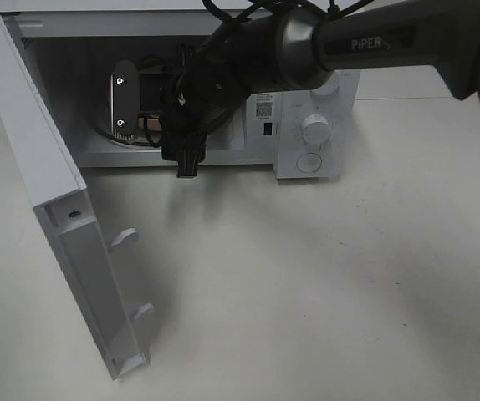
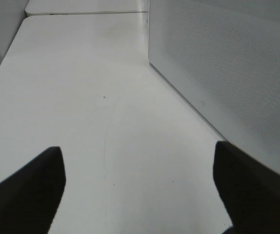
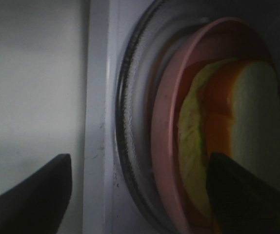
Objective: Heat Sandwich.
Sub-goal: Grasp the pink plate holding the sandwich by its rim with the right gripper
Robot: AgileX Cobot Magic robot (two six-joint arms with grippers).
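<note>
Exterior high view: I note a white microwave (image 1: 315, 125), box-shaped, with two round knobs on its smooth panel. Its door (image 1: 64, 234) is swung fully open, with two hooked latches along the free edge. The right arm (image 1: 307, 42), a glossy dark tube with a grey metal collar, comes in from the microwave's knob side and passes in front of the opening. Its black wrist end is inside the cavity. From here I cannot make out the food.

Left wrist view: this is the only view of the outer face of the microwave's door, which is white sheet metal with a fine dotted perforation. The matte white table (image 2: 81, 73) lies beside it. The left gripper (image 2: 140, 190) hangs above the table beside that door. Its dark fingers are spread wide and nothing is between them.

Right wrist view: only here do I see clearly inside the cavity. The sandwich (image 3: 257, 122), white bread over a yellow-green filling, lies on a round pink plate (image 3: 162, 122) on the ribbed glass turntable (image 3: 130, 97) inside the microwave. The right gripper (image 3: 137, 195) is rolled sideways at the cavity's sill with its jaws wide apart, gripping nothing. One finger is in front of the sandwich, but I cannot tell whether they touch.
</note>
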